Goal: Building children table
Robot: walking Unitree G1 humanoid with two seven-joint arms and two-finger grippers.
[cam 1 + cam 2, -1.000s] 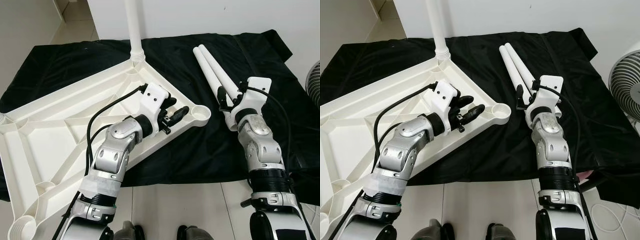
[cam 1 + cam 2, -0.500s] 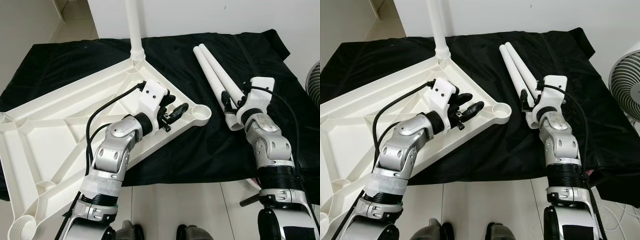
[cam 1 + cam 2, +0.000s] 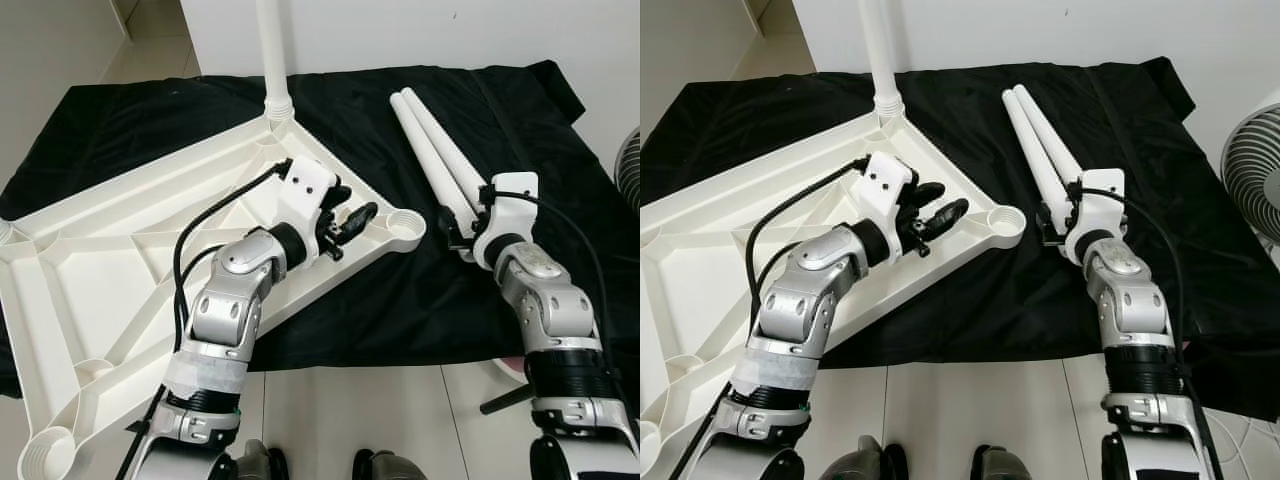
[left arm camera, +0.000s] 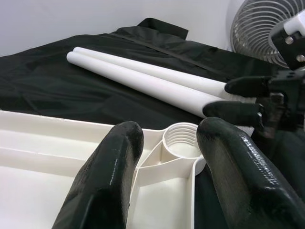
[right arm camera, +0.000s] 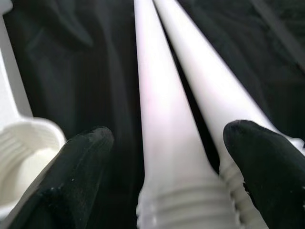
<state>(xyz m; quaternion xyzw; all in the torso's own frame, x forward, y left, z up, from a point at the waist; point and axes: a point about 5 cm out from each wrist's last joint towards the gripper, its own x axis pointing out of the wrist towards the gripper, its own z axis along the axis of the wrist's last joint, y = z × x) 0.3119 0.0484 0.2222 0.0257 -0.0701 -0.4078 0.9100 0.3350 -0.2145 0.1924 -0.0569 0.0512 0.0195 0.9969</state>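
The white plastic table top (image 3: 120, 260) lies upside down on a black cloth (image 3: 400, 300), with one leg (image 3: 270, 50) standing in its far corner. My left gripper (image 3: 350, 207) hovers open over the table's near right corner, just short of the empty threaded socket (image 4: 181, 138). Two loose white legs (image 3: 435, 150) lie side by side on the cloth to the right. My right gripper (image 5: 169, 136) is open, its fingers (image 5: 86, 152) spread on either side of the legs' threaded near ends (image 5: 186, 205).
A fan (image 3: 1255, 165) stands at the right edge of the cloth. Other empty sockets sit at the table's near left corner (image 3: 40, 455). Pale floor tiles (image 3: 350, 420) lie in front of the cloth, by my feet.
My right wrist has turned and drawn back a little, staying over the legs' near ends. The left gripper has stayed in place over the table corner.
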